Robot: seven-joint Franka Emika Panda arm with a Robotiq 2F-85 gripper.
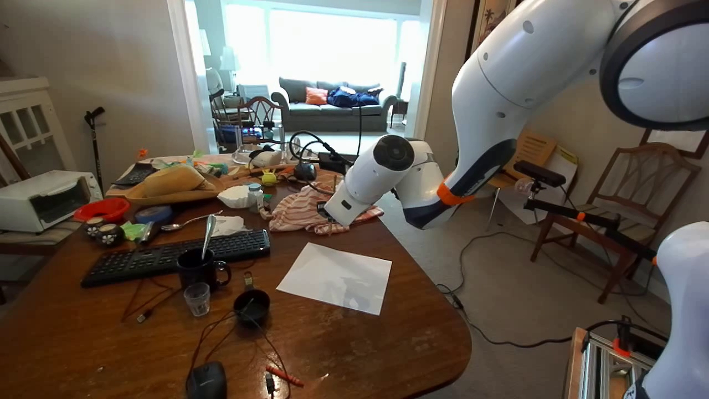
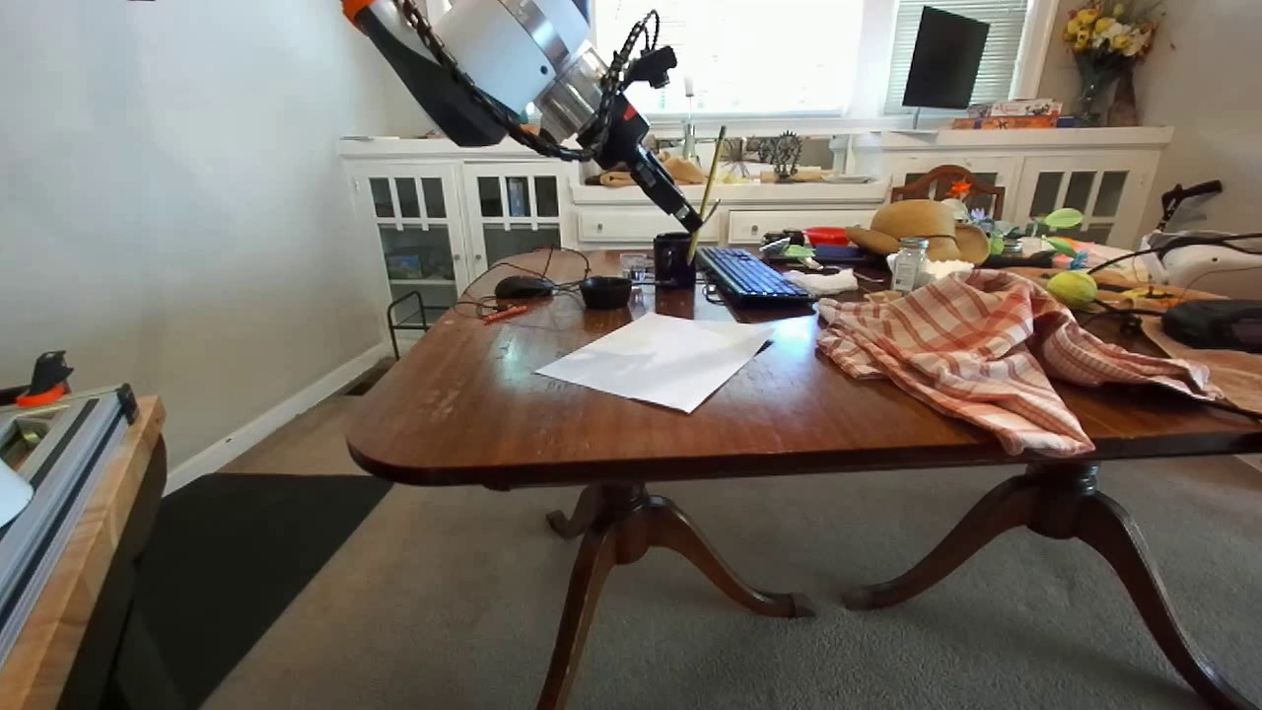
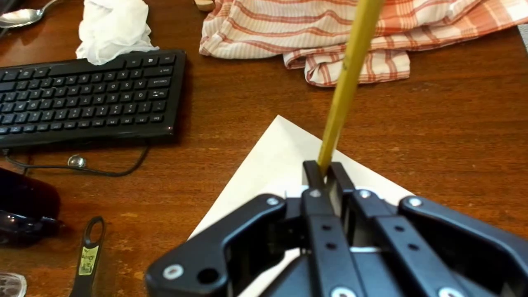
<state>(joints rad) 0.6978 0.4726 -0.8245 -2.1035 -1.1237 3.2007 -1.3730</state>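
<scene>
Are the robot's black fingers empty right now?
No, in the wrist view the fingers pinch a yellow pencil-like stick between their tips.

The pencil (image 3: pixel 347 82) is yellow, the gripper (image 3: pixel 324 172) black, the cloth (image 3: pixel 284 31) red-and-white striped

In both exterior views, daylight is pouring from the far windows (image 1: pixel 332 50), which are burning out to white. A grey shadow is darkening part of the paper (image 1: pixel 318 271), and pale glare is streaking the polished desk (image 2: pixel 749 419). In the wrist view, the nearby end effector (image 3: pixel 324 165) is blurring slightly, while the keyboard (image 3: pixel 95 95) is showing crisper detail.
</scene>
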